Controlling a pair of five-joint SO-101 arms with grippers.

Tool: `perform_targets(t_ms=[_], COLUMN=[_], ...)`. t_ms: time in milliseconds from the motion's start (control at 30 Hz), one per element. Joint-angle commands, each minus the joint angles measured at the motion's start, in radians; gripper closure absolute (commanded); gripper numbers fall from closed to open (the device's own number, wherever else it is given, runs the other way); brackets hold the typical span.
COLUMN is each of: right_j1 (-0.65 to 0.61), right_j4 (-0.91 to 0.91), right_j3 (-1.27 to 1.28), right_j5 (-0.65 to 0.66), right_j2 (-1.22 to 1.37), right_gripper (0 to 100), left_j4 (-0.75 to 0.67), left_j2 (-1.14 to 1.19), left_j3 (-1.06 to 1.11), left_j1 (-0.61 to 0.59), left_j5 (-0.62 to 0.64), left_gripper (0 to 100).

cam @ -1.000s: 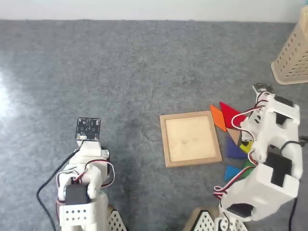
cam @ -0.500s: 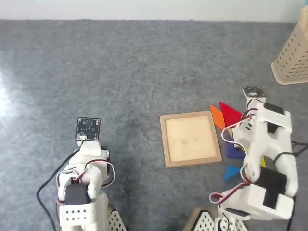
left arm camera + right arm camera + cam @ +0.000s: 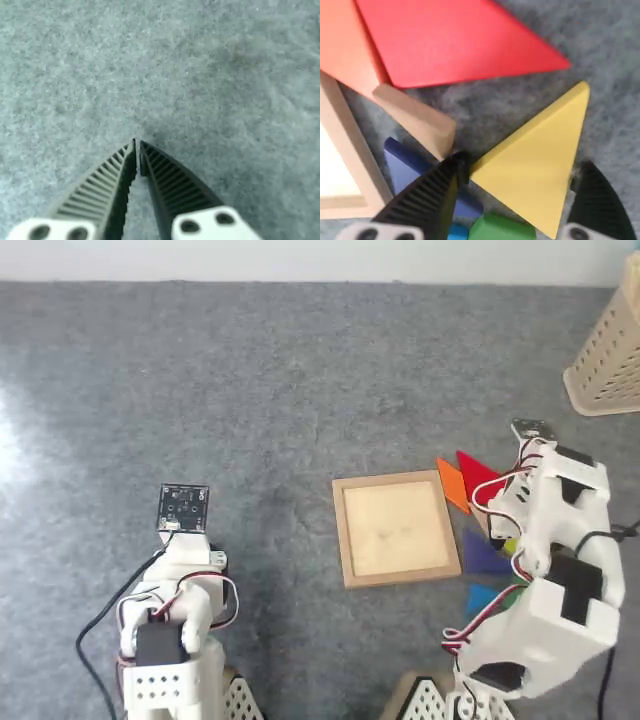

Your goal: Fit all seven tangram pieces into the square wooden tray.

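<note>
Moved: right arm (image 3: 565,570) swung back over the pieces.
Right fingers (image 3: 427,197): wide, straddling yellow wooden triangle (image 3: 535,165) near the square wooden tray (image 3: 338,532).
Left fingers (image 3: 167,177): closed.
Grip: squeeze flat edges squarely.

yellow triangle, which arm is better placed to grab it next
Right. The right gripper is open around the yellow triangle, while the left gripper is shut over bare grey carpet.
</note>
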Motion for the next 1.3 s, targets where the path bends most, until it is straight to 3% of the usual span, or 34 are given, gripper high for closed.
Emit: perform_targets(t_ms=[0,233,433,700,1033,1267], right_j1=[0.027,0.024,0.027,0.024,0.028,0.041], right_j4=[0.025,0.027,-0.002,-0.002,0.216,0.314], right_j3=[-0.035,-0.023,-0.002,-0.008,-0.238,-0.267], right_j5=[-0.006,0.018,0.026,0.028,0.028,0.028], right_j2=[0.005,0.015,0.015,0.004,-0.007,-0.191], right_gripper=[67.0,68.2,81.2,90.5,94.3,93.9], left_j4=[0.005,0.005,0.005,0.005,0.005,0.005], left_j2=[-0.017,-0.017,-0.017,-0.017,-0.017,-0.017], left_j3=[-0.012,-0.012,-0.012,-0.012,-0.012,-0.012], left_j1=[-0.002,-0.002,-0.002,-0.002,-0.002,-0.002], left_j5=[0.006,0.006,0.006,0.006,0.006,0.006], left_gripper=[99,99,99,99,99,99])
